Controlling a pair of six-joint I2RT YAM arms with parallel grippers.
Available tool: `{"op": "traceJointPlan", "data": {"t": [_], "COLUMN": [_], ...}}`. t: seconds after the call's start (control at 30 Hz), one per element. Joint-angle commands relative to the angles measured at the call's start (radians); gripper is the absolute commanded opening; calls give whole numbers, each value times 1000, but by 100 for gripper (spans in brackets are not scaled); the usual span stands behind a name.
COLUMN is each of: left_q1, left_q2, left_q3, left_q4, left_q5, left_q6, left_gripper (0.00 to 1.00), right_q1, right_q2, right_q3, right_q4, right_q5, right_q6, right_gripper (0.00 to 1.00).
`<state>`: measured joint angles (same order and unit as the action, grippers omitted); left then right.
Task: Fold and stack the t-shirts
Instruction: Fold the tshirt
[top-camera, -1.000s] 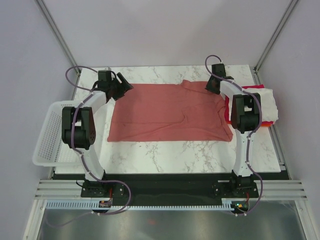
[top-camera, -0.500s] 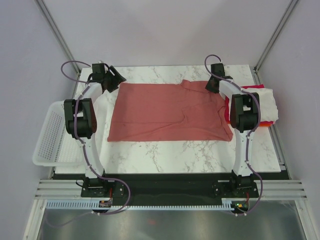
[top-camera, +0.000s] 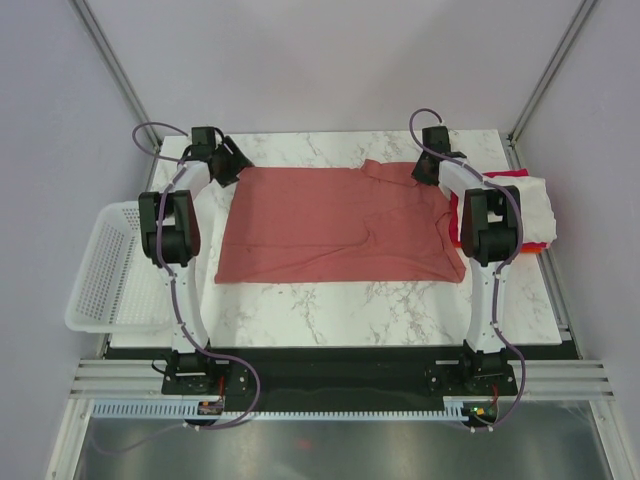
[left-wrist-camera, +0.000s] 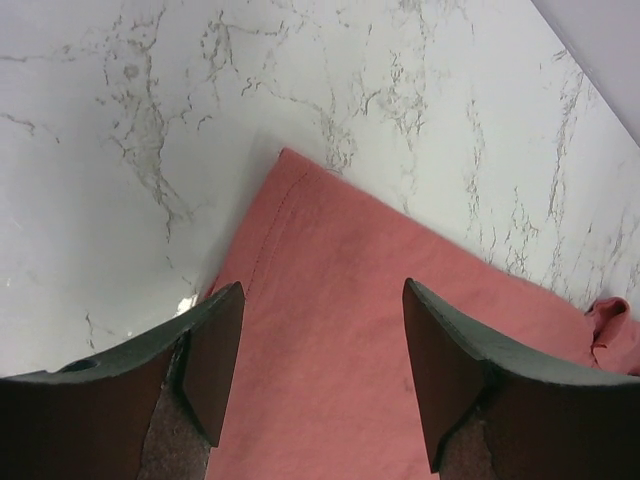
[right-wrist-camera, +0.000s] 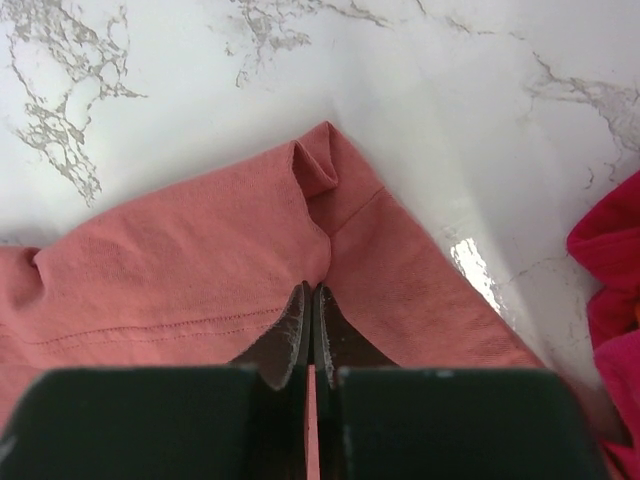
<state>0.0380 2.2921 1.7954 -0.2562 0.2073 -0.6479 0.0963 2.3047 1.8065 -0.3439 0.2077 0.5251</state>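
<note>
Robot lab test cell, plain white enclosure walls (top-camera: 320, 60), aluminium frame posts (top-camera: 109, 60), marble-patterned worktable (top-camera: 350, 312)

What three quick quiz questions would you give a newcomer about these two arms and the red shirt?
1. True or false: the left gripper is shut on the salmon-red shirt.
2. Where does the white mesh basket sit? A: at the left edge of the table. B: on top of the shirt. C: at the table's far edge.
3. Which gripper is pinching the shirt's cloth?

Key
1. False: its jaws stand open over the shirt's far left corner.
2. A.
3. The right gripper, closed on a fold at the shirt's far right corner.
</note>
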Motion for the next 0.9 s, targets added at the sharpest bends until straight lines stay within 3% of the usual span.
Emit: {"op": "traceJointPlan", "data": {"t": [0.0,0.33,0.77,0.87], "left_q1": [8,13,13,10], "left_q2": [12,96,268,271], "left_q3": [65,142,387,395], "left_q4": [-5,-21,-193,-196], "left_q5": [-34,-111,-56,-45], "left_q6": [44,57,33,42], "left_gripper": [72,70,59,50], "right_q1": [3,3,3,2], "right_q2": [-79,-139,-180,-182], "right_q3": [-19,-76,-147,-151], "right_q4": [31,97,172,177], "right_q5": [12,-16,-51,-54], "right_q6": [1,18,38,41], "right_gripper": [0,3,1,1]}}
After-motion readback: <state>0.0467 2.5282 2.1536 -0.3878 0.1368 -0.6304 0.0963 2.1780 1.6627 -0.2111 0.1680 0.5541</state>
